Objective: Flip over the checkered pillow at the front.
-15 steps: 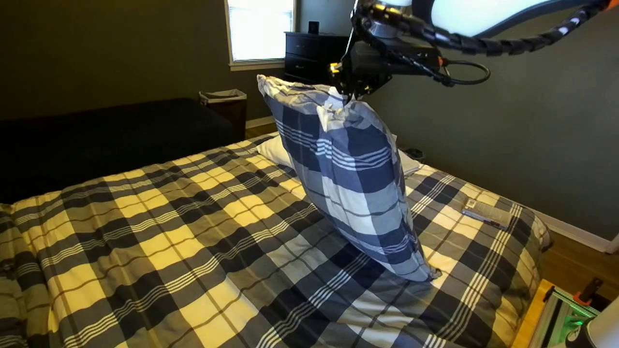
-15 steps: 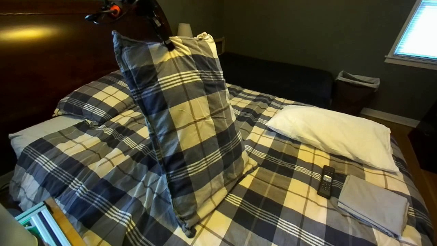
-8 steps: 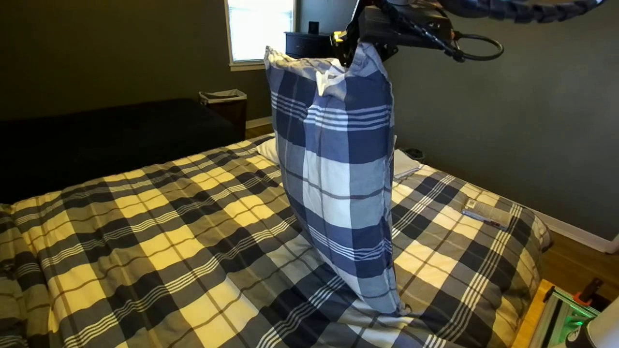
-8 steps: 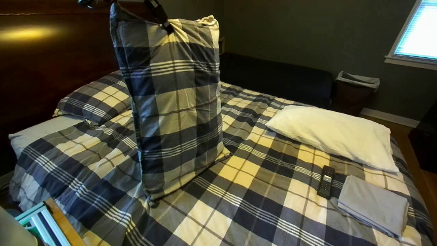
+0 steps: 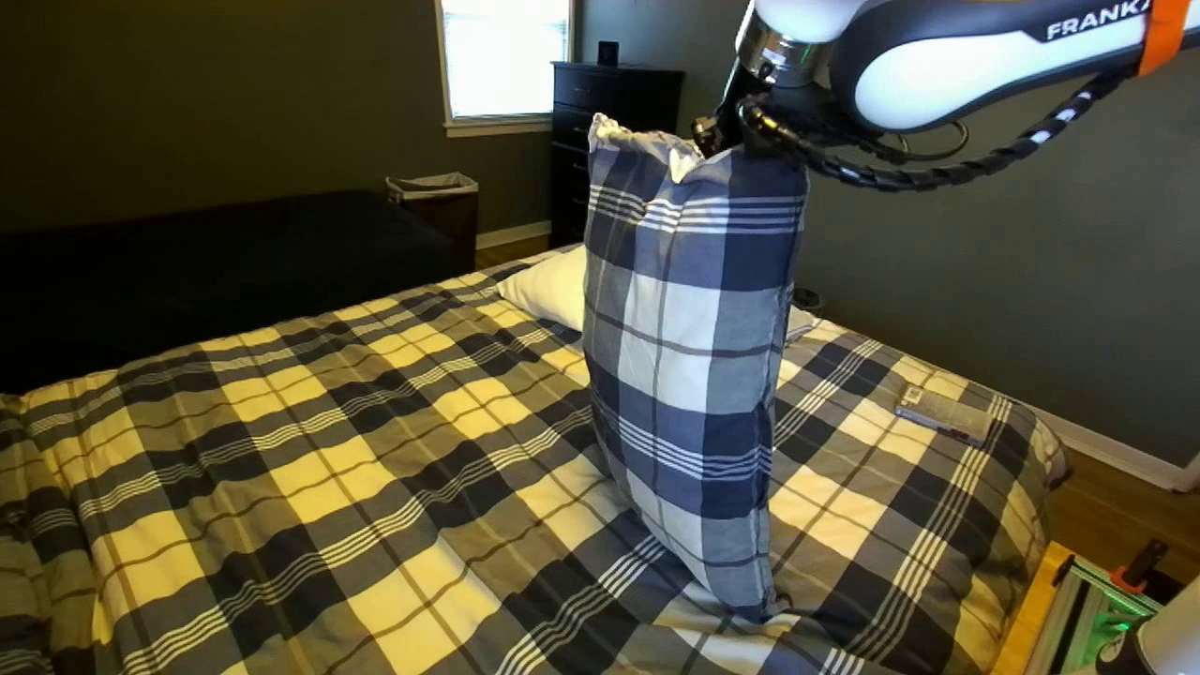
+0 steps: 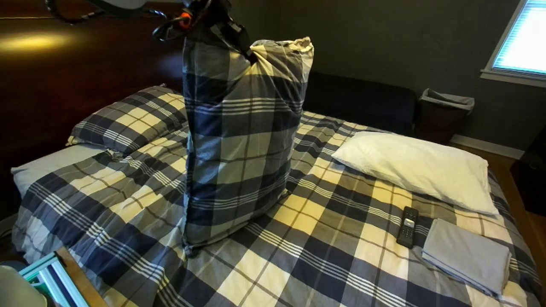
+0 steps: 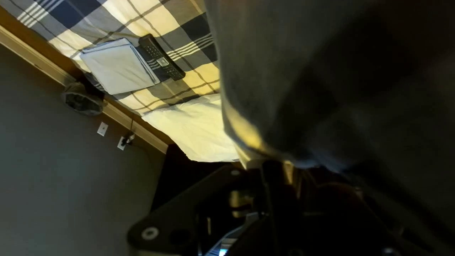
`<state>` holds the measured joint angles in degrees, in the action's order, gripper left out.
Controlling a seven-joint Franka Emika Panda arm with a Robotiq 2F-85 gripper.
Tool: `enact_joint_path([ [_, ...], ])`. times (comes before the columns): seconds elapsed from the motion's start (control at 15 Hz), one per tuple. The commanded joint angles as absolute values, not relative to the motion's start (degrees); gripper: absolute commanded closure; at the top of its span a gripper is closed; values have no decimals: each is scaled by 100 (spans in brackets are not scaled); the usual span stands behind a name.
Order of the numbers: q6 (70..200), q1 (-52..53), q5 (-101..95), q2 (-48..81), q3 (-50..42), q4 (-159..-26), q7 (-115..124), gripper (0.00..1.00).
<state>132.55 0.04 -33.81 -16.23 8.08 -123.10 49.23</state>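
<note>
From here I have a broad stretch of plaid-covered bed (image 5: 356, 450) beside the checkered pillow (image 6: 241, 149). In an exterior view, the white pillow (image 6: 413, 166) lies apart from it, and the black remote (image 6: 408, 227) sits just beside the folded grey cloth (image 6: 467, 256), near the bed's edge. The dark headboard (image 6: 64, 94) rises behind another plaid pillow (image 6: 132, 119). My fingers (image 6: 251, 56) pinch the checkered pillow's top edge, and the fabric puckers there. It stands nearly upright, lower edge touching the bed, its navy, grey and white plaid gently bowed.
</note>
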Motion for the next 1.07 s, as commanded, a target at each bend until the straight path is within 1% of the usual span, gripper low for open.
enact_joint_path([
  [0.0,14025,-242,-3513,-1788,492,-12729,4092,98],
  [0.13,14267,-414,-3549,-1800,374,-12845,3698,98],
  [0.2,14254,-500,-3570,-1773,350,-12815,3525,67],
  [0.27,14302,-584,-3592,-1781,318,-12847,3422,65],
  [0.33,14308,-653,-3610,-1789,294,-12816,3284,59],
  [0.4,14369,-733,-3653,-1808,271,-12801,3198,50],
  [0.53,14449,-856,-3692,-1889,242,-12768,3047,37],
  [0.73,14570,-1012,-3801,-2043,280,-12700,2962,13],
  [0.8,14587,-1013,-3757,-2099,286,-12708,2884,6],
  [0.87,14544,-992,-3661,-2128,290,-12679,2780,0],
  [1.0,14500,-952,-3531,-2197,292,-12713,2601,0],
])
